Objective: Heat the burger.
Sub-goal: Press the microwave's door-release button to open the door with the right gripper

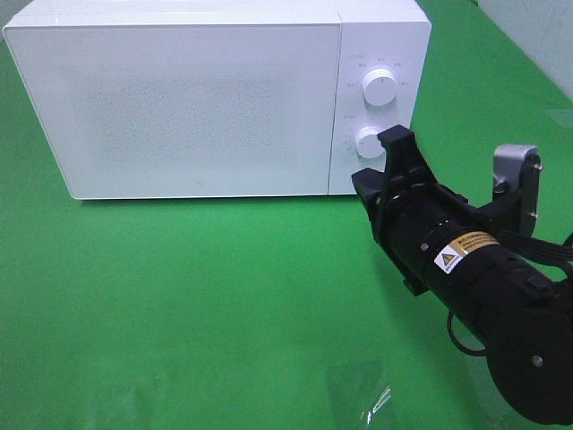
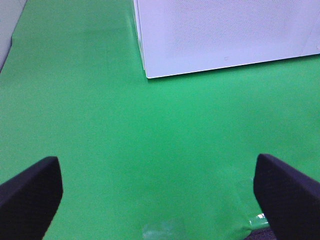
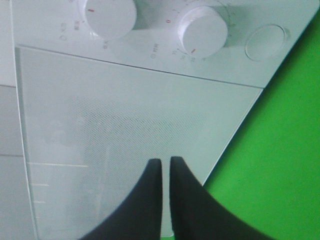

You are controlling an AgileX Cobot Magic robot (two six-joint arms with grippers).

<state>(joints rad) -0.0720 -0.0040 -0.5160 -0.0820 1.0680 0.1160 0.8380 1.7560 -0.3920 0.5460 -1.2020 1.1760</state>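
The burger shows in no view. A white microwave (image 1: 197, 98) stands at the back of the green table with its door shut. It also shows in the left wrist view (image 2: 225, 35) and the right wrist view (image 3: 125, 140). My right gripper (image 1: 397, 141) is shut and empty, with its fingertips close in front of the microwave's lower knob (image 1: 368, 141). In the right wrist view the shut fingers (image 3: 166, 162) point at the door near the control panel. My left gripper (image 2: 159, 175) is open and empty over bare green cloth, short of the microwave's near corner.
The control panel carries an upper knob (image 1: 380, 87), the lower knob and a round button (image 3: 267, 41). Green cloth (image 1: 206, 296) covers the table in front of the microwave. A patch of clear film (image 1: 376, 403) lies near the front edge.
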